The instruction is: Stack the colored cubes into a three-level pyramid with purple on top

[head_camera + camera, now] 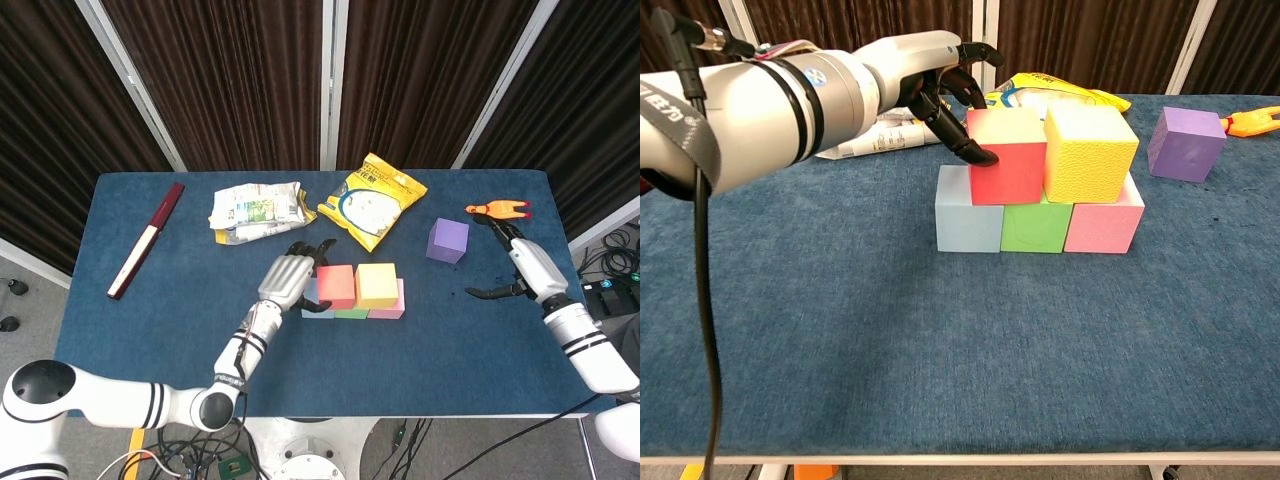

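Left hand: fingers curled against the red cube; a full grasp cannot be confirmed.
Right hand: spread apart, nothing held.
Purple cube: set alone on the table, right of the stack; judged light, slightly soft foam, best pinched across opposite flat faces.

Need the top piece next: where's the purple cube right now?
The purple cube sits alone on the table, right of the stacked cubes in the head view, between the snack bag and the right robot hand, which isn't touching it.
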Controlling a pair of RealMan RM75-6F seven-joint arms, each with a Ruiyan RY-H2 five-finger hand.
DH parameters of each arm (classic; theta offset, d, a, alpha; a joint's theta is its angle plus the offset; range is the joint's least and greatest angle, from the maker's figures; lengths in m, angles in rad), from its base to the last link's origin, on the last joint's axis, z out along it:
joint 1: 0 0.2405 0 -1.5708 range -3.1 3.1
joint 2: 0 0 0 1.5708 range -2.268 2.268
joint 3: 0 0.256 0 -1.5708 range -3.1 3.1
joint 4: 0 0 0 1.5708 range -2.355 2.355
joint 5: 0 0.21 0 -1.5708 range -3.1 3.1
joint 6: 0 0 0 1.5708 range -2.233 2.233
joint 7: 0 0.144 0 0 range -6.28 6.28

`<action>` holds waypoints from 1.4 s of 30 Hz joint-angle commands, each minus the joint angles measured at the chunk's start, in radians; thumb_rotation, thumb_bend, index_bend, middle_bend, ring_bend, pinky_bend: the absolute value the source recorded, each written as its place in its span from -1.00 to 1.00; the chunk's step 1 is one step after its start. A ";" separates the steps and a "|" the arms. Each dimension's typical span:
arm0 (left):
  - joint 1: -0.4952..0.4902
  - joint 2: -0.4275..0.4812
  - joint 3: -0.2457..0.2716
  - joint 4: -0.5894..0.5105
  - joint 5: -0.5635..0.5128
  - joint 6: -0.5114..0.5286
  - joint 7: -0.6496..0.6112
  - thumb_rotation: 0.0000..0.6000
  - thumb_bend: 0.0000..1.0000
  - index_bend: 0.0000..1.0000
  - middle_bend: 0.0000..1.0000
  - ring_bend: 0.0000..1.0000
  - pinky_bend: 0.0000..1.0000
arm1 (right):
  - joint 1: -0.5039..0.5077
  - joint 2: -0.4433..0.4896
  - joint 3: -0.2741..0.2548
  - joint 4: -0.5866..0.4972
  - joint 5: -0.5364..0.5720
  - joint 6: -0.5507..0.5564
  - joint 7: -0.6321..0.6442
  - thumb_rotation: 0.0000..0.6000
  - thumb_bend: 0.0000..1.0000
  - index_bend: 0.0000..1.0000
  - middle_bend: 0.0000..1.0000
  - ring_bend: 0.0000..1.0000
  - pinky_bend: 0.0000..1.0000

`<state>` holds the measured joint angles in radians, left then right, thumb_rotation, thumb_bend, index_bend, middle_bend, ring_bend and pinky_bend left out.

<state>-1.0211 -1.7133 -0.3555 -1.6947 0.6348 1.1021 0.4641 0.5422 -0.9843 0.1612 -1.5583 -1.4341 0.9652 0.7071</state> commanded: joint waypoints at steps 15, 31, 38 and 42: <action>-0.002 0.006 -0.002 -0.005 -0.006 -0.004 0.002 1.00 -0.56 -0.97 0.12 -0.71 -0.86 | 0.000 -0.007 -0.005 0.008 -0.005 0.002 0.008 1.00 -1.00 -1.00 -0.85 -1.00 -1.00; -0.009 -0.007 -0.001 -0.002 -0.002 0.000 0.004 1.00 -0.57 -0.97 -0.01 -0.71 -0.87 | 0.000 -0.018 -0.010 0.027 -0.008 0.002 0.023 1.00 -1.00 -1.00 -0.85 -1.00 -1.00; 0.000 0.000 -0.001 -0.005 0.010 -0.007 -0.017 1.00 -0.62 -0.97 -0.31 -0.73 -0.88 | 0.000 -0.018 -0.010 0.026 -0.007 0.002 0.021 1.00 -1.00 -1.00 -0.85 -1.00 -1.00; 0.003 0.003 0.001 -0.007 0.014 -0.016 -0.025 1.00 -0.63 -0.97 -0.39 -0.77 -0.88 | 0.002 -0.019 -0.010 0.026 -0.004 -0.001 0.019 1.00 -1.00 -1.00 -0.85 -1.00 -1.00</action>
<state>-1.0183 -1.7108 -0.3545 -1.7018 0.6480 1.0868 0.4400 0.5441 -1.0031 0.1508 -1.5321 -1.4383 0.9640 0.7256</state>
